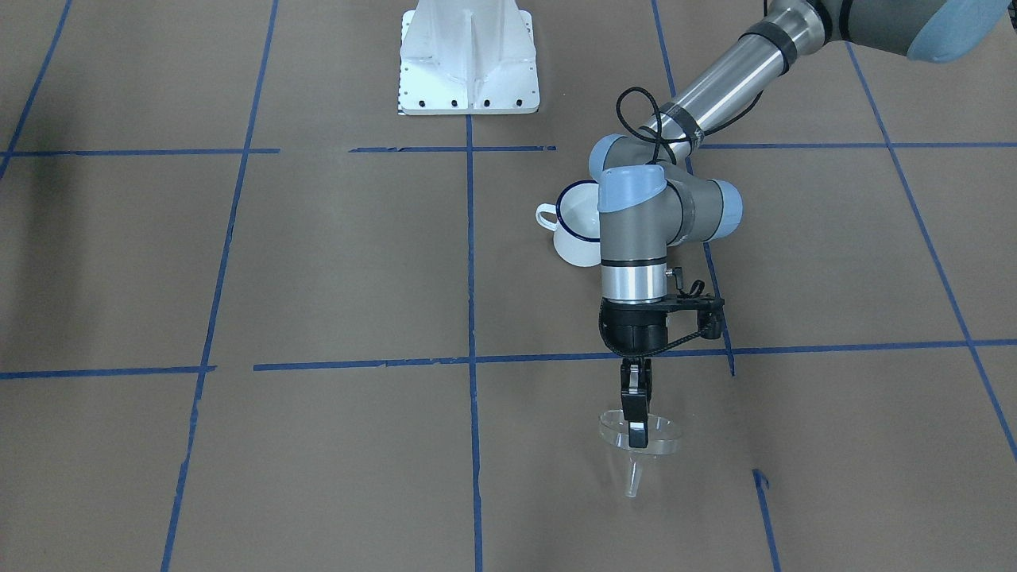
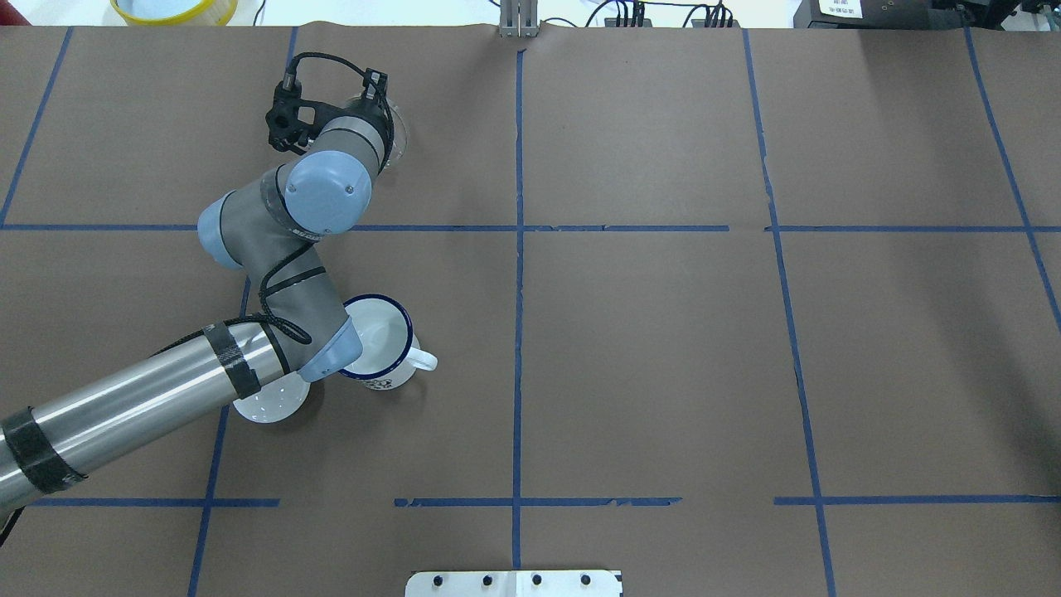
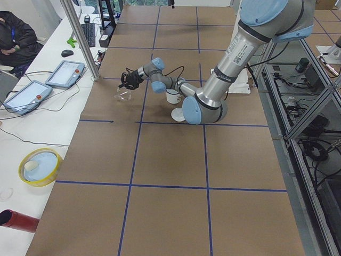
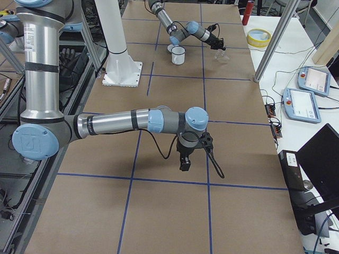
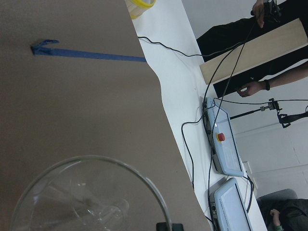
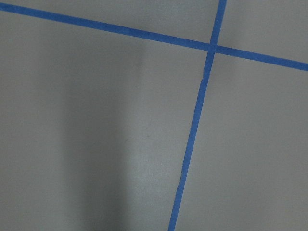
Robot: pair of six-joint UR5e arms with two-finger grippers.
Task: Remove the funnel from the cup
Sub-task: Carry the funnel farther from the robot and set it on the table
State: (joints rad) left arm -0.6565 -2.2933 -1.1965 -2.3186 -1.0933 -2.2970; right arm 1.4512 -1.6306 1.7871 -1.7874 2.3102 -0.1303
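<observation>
Plastic, clear and thin-walled by the look of it, the small clear funnel with a wide round rim and short spout (image 1: 659, 438) should be light, stiff and slippery. It sits right of centre, low in the front-facing frame, well apart from the white enamel mug with a dark blue rim (image 1: 574, 238) higher up. The left gripper (image 1: 636, 434) is clamped on its rim, the likeliest firm hold. Whether the right gripper (image 4: 185, 165) is open or closed cannot be told.

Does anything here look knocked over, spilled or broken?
Nothing stands out. The cup stands upright, and the left gripper holds the clear funnel by its rim, spout down. Only the blue tape lines show small gaps.
</observation>
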